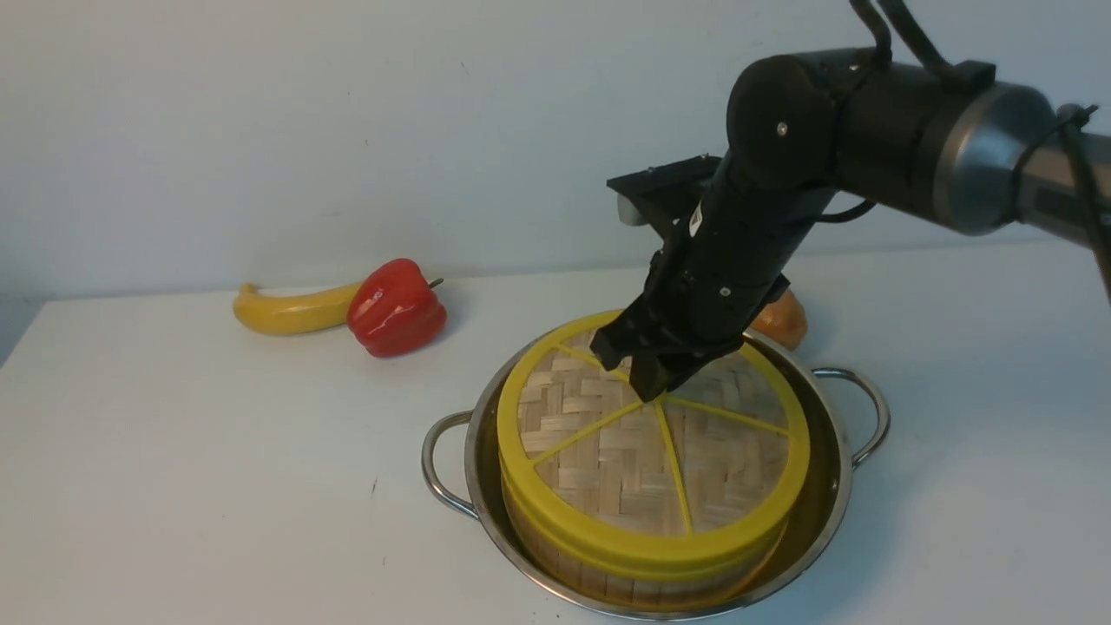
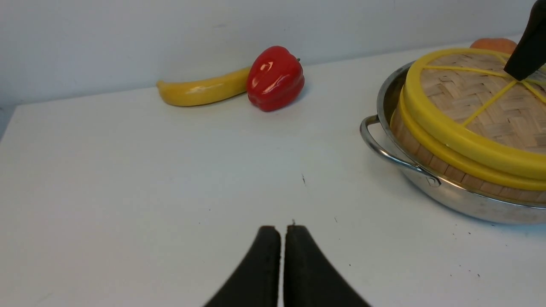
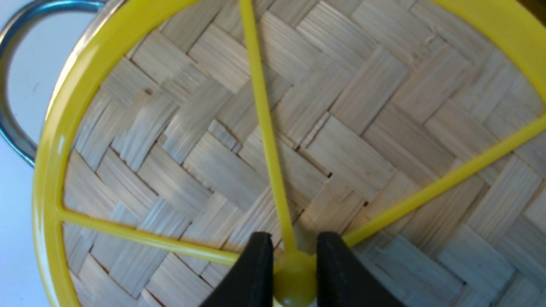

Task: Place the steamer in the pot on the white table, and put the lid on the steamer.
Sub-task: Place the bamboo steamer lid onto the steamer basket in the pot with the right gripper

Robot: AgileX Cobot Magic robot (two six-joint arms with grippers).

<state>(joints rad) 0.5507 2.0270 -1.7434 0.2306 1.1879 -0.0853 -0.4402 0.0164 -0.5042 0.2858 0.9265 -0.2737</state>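
Plain pale wall (image 1: 347,130) behind white table (image 1: 174,486); evenly lit.

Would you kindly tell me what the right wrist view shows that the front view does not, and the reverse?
Only the right wrist view shows the right gripper closed on both sides of the centre knob of the lid. Only the front view shows the banana, the red pepper and the steamer wall under the lid. Both show the lid's yellow spokes and one pot handle.

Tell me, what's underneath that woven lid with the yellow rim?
The steamer, standing in the pot; the lid rests on it. Only its slatted wall shows. Whatever is inside the steamer is covered by the lid.
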